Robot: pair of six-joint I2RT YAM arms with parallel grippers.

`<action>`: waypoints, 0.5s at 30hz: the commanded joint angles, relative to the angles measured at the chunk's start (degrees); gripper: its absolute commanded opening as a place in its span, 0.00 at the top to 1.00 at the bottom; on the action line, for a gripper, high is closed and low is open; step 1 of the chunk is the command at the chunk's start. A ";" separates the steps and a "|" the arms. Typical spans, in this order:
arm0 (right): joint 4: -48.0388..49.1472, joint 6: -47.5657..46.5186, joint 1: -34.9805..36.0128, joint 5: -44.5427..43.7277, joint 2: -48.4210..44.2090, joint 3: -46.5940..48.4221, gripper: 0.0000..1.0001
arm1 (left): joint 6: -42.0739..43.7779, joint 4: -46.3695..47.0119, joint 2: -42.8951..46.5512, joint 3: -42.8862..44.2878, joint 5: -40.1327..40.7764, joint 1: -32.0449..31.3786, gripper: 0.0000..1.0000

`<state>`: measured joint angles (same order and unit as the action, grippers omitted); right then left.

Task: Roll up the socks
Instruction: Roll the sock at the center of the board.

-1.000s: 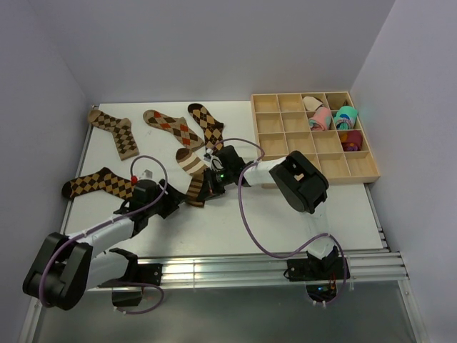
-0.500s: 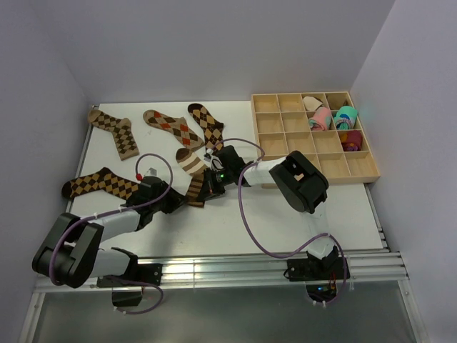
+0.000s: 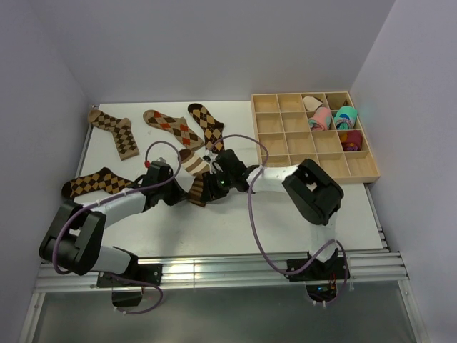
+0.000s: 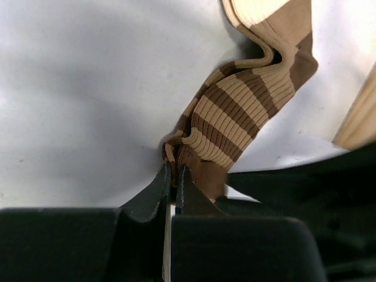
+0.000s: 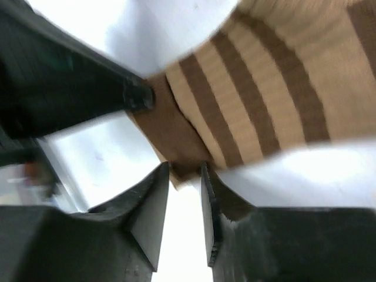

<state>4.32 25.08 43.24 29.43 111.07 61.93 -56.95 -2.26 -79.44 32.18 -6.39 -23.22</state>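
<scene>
- Top external, far left and back middle: four argyle socks [image 3: 96,183] lie flat and unrolled on the table [image 3: 285,214]. Neither arm is touching them, so no risk there yet.
- Left wrist: my left gripper [image 4: 172,171] is clamped shut on the very edge of the striped sock [image 4: 235,117], with only a thin fold of knit between the tips. A bite that thin could slip out as soon as I pull or twist.
- That sock sits mid-table between my two claws. It is buckled into a wave, not a roll, so if I turn now it probably bunches instead of winding tight.
- Right wrist: my right gripper [image 5: 185,170] has its jaws apart, with the sock's brown end at the tips, apparently not pinched. A free end lets any roll unwind. Closing blind could miss the cloth or nip my left gripper just beside it.
- Far right: the wooden tray [image 3: 357,176] is right beside my right arm, so a bump is possible.
</scene>
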 commanded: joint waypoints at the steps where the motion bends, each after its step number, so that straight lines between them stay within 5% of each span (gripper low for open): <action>1: -1.43 -9.33 2.54 -13.33 -7.06 -3.48 0.61 | 5.79 -8.54 -1.76 4.99 1.03 0.02 1.00; 15: 13.53 -28.94 14.93 -29.34 -14.31 -10.26 0.52 | 9.49 -14.53 -6.78 10.09 -1.16 -0.07 1.00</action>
<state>13.23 3.05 56.07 5.10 96.90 50.30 -49.91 -14.44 -85.10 40.60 -6.79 -23.22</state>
